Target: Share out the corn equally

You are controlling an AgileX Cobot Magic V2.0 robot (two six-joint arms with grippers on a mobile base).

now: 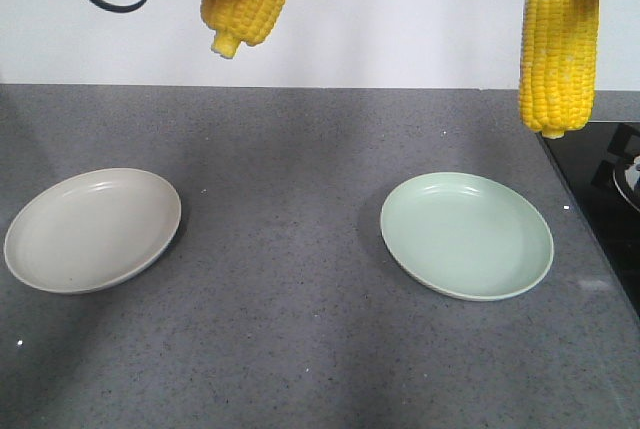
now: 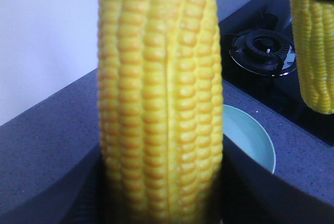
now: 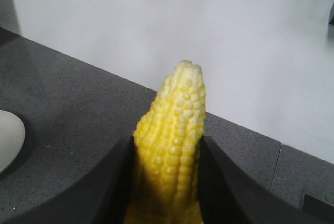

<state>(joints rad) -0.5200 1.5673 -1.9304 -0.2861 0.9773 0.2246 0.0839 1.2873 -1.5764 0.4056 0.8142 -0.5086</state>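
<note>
Your left fingers (image 2: 62,198) clamp one cob (image 2: 162,98) and your right fingers (image 3: 229,192) a second cob (image 3: 169,151). Only the left wrist view clearly shows the stove burner (image 2: 263,51), beyond those fingers and the green plate (image 2: 250,140).

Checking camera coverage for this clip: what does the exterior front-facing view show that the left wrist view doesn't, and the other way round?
Front view only: the beige plate, and the whole green plate, both empty. Left wrist only: the stove burner seen clearly. Both: the left arm's cob and the right arm's cob, lifted above the grey counter.
</note>
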